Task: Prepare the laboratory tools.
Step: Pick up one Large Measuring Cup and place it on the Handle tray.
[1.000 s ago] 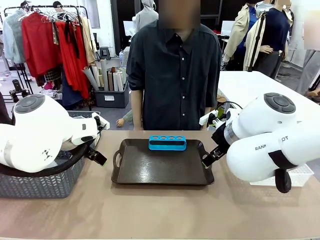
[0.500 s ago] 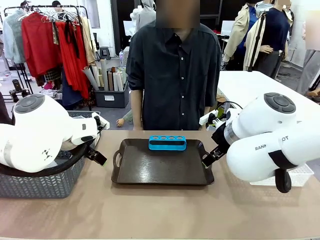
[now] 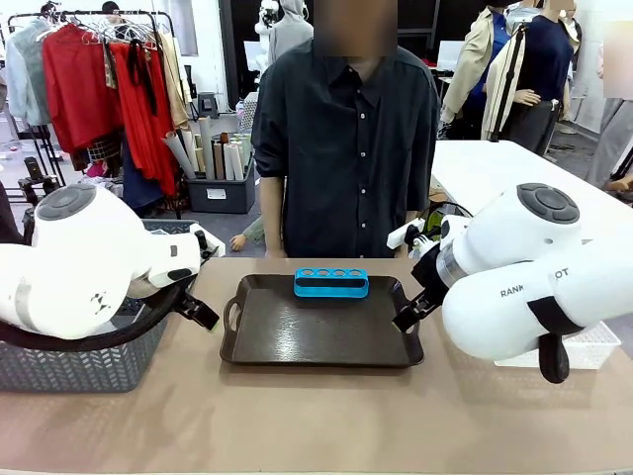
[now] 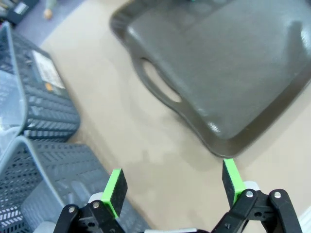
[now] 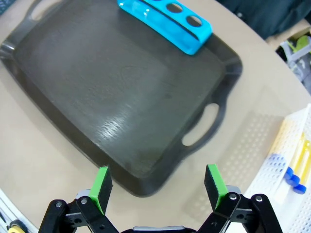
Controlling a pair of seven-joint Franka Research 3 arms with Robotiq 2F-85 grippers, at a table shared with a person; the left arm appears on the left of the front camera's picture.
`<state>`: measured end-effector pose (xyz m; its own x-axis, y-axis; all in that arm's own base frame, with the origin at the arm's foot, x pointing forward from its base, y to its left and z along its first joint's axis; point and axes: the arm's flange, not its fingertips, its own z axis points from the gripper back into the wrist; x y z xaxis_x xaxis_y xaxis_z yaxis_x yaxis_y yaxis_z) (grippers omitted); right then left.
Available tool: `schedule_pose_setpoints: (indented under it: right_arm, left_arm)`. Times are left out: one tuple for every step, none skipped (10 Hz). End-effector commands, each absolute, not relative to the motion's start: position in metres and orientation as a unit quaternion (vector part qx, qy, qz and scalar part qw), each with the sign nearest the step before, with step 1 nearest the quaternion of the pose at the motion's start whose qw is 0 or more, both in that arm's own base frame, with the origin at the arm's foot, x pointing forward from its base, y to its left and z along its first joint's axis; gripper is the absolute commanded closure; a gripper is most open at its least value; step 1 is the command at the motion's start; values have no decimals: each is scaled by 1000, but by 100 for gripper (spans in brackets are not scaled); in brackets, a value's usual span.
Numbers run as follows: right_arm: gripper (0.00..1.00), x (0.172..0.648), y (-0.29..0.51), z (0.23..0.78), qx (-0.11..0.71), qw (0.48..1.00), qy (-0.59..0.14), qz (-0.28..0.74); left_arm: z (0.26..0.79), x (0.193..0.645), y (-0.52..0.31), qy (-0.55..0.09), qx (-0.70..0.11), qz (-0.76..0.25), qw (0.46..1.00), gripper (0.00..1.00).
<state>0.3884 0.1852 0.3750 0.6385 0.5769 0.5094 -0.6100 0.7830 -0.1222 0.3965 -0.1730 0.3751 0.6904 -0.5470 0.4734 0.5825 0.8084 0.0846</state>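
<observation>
Left tool [image 4: 173,183] and right tool [image 5: 158,182] were both spread wide; rack [image 3: 331,282] sat mid-frame at far edge of tray [image 3: 297,336]

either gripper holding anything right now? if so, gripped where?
Nothing held. The left gripper is open above bare tabletop beside the dark tray; the right gripper is open above the tray's edge.
</observation>
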Motion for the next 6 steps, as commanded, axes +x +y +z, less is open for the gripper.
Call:
schedule_pose_setpoints:
  right_arm:
    - [0,395,183,391,62,900,-257,346]
    - [0,394,189,402,81,900,-245,350]
    - [0,394,193,414,104,896,-242,358]
    - [0,395,196,428,127,891,-234,368]
    - [0,394,197,445,142,884,-229,382]
    - [0,399,192,467,157,878,-229,389]
  left_arm:
    - [402,402,-171,-210,-75,-336,915,0]
    - [417,402,-177,-210,-93,-344,910,0]
    - [432,405,-178,-215,-133,-361,898,0]
    - [449,406,-180,-228,-169,-374,883,0]
    - [465,406,-178,-247,-174,-387,871,0]
    - [480,407,-176,-269,-183,-399,857,0]
